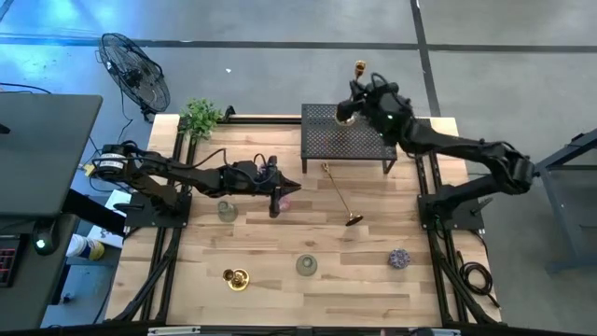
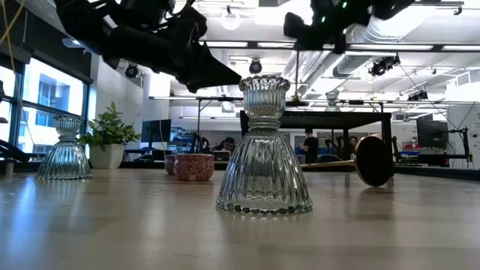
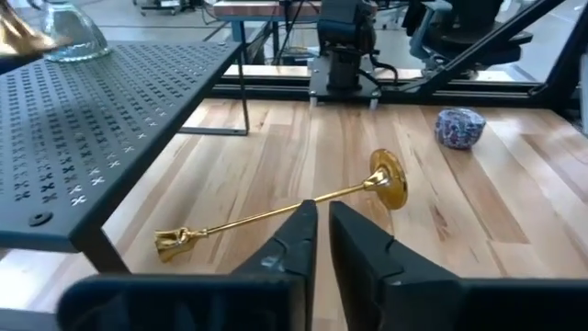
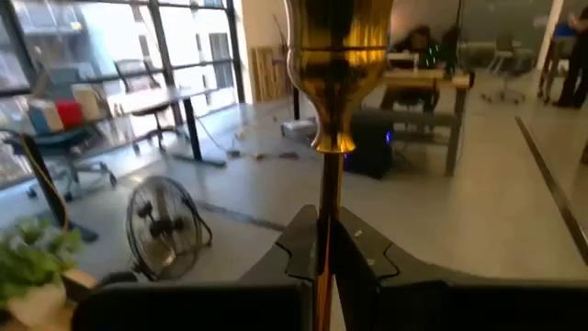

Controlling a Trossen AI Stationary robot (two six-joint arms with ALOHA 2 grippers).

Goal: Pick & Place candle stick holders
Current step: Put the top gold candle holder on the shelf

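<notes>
My right gripper (image 4: 323, 241) is shut on a tall brass candle stick (image 1: 360, 67), held upright over the far middle of the black mesh rack (image 1: 347, 140). A second brass stick (image 3: 276, 213) lies on its side on the table in front of the rack. My left gripper (image 3: 322, 241) hangs shut and empty above the table beside a pink cup (image 1: 285, 201). Two clear glass holders (image 1: 227, 211) (image 1: 307, 265), a short gold one (image 1: 235, 277) and a purple one (image 1: 399, 258) stand on the table. Another clear glass holder (image 3: 64, 28) stands on the rack. My right gripper pinches the brass stick's thin stem (image 4: 324, 207) between its two fingers, below the cup-shaped top (image 4: 335, 55). The fingers lie across the stem, and the stick stands upright. Its base is hidden by the gripper, so I cannot tell whether it rests on the rack.
A small green potted plant (image 1: 201, 117) stands at the far left corner. The rack fills the far middle of the table. A fan (image 1: 135, 70) stands on the floor beyond the table. Bare wood lies along the near edge between the holders.
</notes>
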